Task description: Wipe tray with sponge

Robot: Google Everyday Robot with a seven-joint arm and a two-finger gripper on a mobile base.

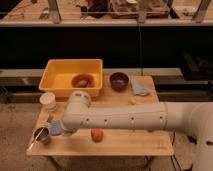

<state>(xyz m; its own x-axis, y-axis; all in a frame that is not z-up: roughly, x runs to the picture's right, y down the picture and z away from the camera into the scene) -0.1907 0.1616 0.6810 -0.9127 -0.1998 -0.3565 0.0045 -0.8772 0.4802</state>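
my gripper (pixel 60 128): raised over table (pixel 125 142) front-left, clenched on sponge (pixel 54 129) | sponge: at my fingertips, above table, beside metal cup (pixel 41 134) | tray (pixel 57 80): behind, well apart

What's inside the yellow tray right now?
A round brown item holding a dark lump lies near the tray's front right; the remaining floor looks bare. The arm hides part of its front wall. The gripper is shut on the sponge at the table's front left.
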